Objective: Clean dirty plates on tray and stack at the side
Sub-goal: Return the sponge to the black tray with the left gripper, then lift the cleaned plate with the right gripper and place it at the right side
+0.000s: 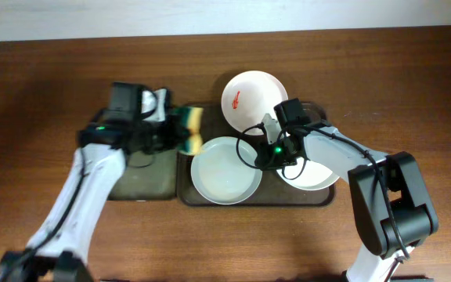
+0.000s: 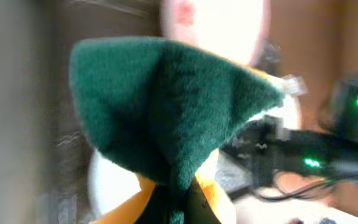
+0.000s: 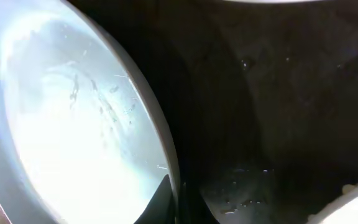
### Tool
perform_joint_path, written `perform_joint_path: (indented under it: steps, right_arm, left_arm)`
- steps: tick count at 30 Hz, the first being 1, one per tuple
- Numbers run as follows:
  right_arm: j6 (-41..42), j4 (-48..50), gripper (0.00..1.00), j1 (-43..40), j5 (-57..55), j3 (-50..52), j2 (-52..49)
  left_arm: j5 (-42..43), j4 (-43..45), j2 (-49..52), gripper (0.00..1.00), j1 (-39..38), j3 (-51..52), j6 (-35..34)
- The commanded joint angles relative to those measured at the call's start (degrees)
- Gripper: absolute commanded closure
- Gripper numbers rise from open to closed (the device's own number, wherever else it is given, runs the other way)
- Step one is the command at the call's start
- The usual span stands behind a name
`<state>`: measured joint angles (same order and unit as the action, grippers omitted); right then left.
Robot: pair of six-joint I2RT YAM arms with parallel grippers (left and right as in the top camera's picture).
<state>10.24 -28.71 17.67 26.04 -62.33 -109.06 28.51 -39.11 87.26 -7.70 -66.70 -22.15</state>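
Note:
My left gripper (image 1: 180, 133) is shut on a folded green and yellow sponge (image 1: 192, 128), held over the tray's left rim. In the left wrist view the sponge (image 2: 166, 106) covers the middle of the frame, pinched at the bottom by the left gripper (image 2: 182, 202). The dark brown tray (image 1: 198, 197) holds three plates. A white plate with a red smear (image 1: 253, 98) is at the back. A pale bluish plate (image 1: 225, 170) lies front left. A white plate (image 1: 315, 174) is partly hidden under my right arm. My right gripper (image 1: 258, 150) is shut on the bluish plate's right rim (image 3: 160, 143), seen under the right gripper (image 3: 173, 202).
A smaller dark tray (image 1: 143, 180) lies left of the big tray, under my left arm. Bare wooden table (image 1: 37, 94) surrounds both trays. The right arm's body with green lights (image 2: 353, 106) shows at the right of the left wrist view.

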Motion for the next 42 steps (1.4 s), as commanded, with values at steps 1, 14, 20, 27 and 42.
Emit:
perform_joint_path:
  steps: [1,14,20,27,42]
  right_arm:
    - [-0.74,-0.02,0.96,0.33,1.14,0.61,-0.94]
    - [-0.74,-0.17,0.95,0.33,1.11,0.61,-0.94]
    - [-0.74,-0.37,0.95,0.33,1.16,0.61,-0.94]
    - [-0.72,-1.49,0.87,0.33,1.14,0.59,-0.92]
    - [0.35,-20.31,0.96,0.39,0.46,-14.58,3.52]
  left_arm:
    - [-28.59,-8.37,-5.75,1.00,4.00,-0.55,-0.09]
    - [-35.06,-9.25,14.69,1.00,5.25,0.17,8.17]
    - [-34.69,-10.01,15.02,0.03,5.27,-0.35,8.55]
    - [-34.71,-19.71,0.39,0.00,5.27,-17.97,8.52]
    - [-34.95,-21.66,-14.86,0.00,5.25,-21.38,8.52]
